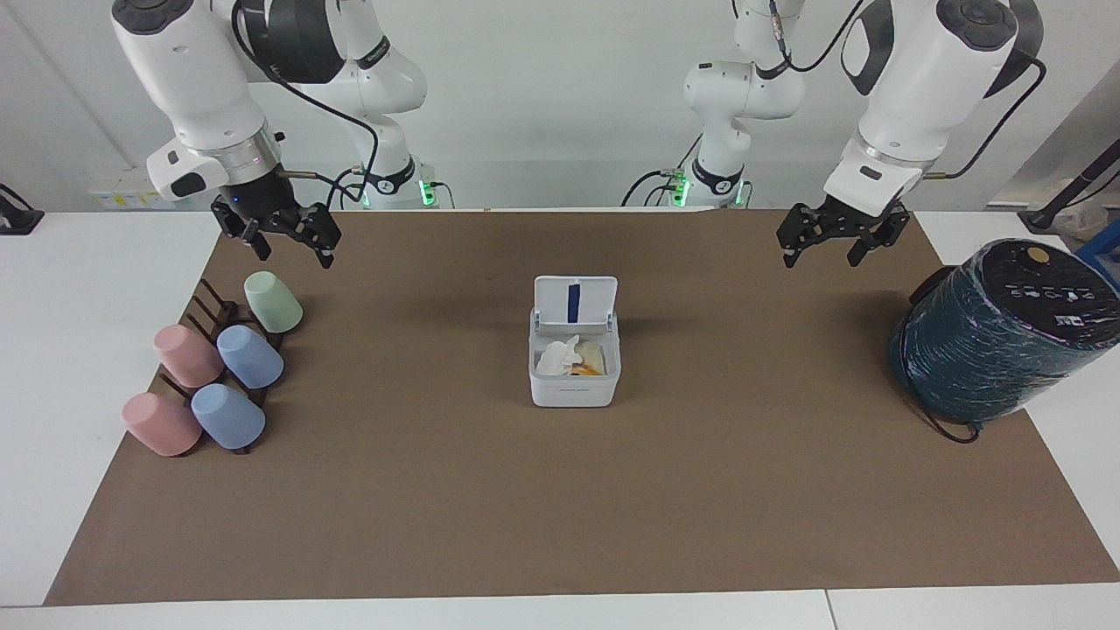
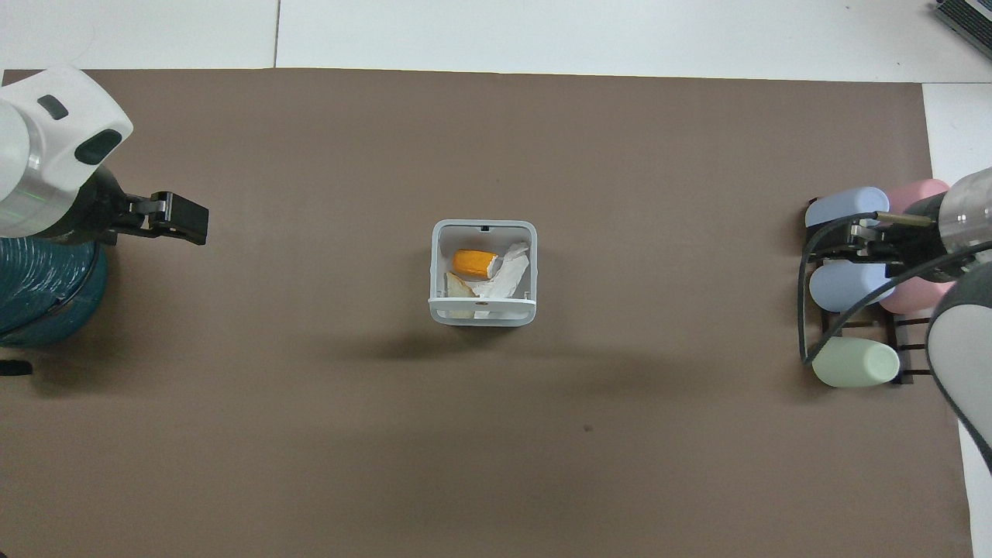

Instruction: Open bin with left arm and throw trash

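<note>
The white bin [image 1: 573, 389] stands in the middle of the brown mat with its lid [image 1: 575, 302] hinged up, blue stripe showing. Inside lie the white tissue [image 1: 558, 357], the cream scrap [image 1: 595, 352] and the orange lump [image 1: 584, 370]. In the overhead view the bin [image 2: 483, 226] holds the orange lump [image 2: 474, 263], tissue [image 2: 508, 271] and cream wedge [image 2: 457, 287]. My left gripper [image 1: 821, 247] hangs open and empty above the mat beside the teal cylinder; it also shows in the overhead view [image 2: 180, 220]. My right gripper [image 1: 293, 242] is open and empty, raised over the cup rack [image 2: 849, 236].
A big dark teal wrapped cylinder [image 1: 997, 337] stands at the left arm's end of the table [image 2: 39, 294]. Several pastel cups on a dark rack [image 1: 219, 367] lie at the right arm's end [image 2: 852, 285].
</note>
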`<action>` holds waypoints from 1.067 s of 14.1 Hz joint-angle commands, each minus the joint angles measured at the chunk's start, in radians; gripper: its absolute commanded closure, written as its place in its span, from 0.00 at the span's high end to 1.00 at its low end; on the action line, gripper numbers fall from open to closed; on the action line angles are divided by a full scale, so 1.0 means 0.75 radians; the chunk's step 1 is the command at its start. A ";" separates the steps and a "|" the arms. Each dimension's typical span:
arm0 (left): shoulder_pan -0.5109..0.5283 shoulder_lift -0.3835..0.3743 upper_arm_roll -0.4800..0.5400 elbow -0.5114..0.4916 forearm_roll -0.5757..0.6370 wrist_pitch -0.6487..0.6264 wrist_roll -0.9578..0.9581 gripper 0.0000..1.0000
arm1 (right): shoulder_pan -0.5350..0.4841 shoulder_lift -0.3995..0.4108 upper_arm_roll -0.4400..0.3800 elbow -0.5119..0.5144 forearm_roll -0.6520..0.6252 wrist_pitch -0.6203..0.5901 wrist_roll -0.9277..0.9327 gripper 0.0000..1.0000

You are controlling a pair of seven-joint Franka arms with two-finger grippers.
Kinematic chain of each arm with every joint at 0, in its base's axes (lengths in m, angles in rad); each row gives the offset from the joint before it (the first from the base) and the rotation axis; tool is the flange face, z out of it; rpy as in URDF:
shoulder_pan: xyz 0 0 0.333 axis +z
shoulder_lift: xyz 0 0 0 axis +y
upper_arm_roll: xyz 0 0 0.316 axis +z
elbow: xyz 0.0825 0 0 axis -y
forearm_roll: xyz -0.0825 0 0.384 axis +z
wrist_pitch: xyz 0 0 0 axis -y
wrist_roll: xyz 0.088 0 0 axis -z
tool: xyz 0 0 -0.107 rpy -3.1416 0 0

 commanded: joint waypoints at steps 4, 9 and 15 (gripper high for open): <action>0.011 -0.042 -0.007 -0.052 -0.018 0.019 -0.011 1.00 | 0.046 -0.023 -0.069 -0.010 -0.025 -0.008 -0.123 1.00; 0.011 -0.042 -0.007 -0.052 -0.018 0.019 -0.011 1.00 | 0.050 -0.019 -0.067 0.020 0.000 -0.102 -0.182 1.00; 0.011 -0.042 -0.005 -0.052 -0.018 0.019 -0.011 1.00 | 0.058 -0.019 -0.059 0.018 0.000 -0.085 -0.227 1.00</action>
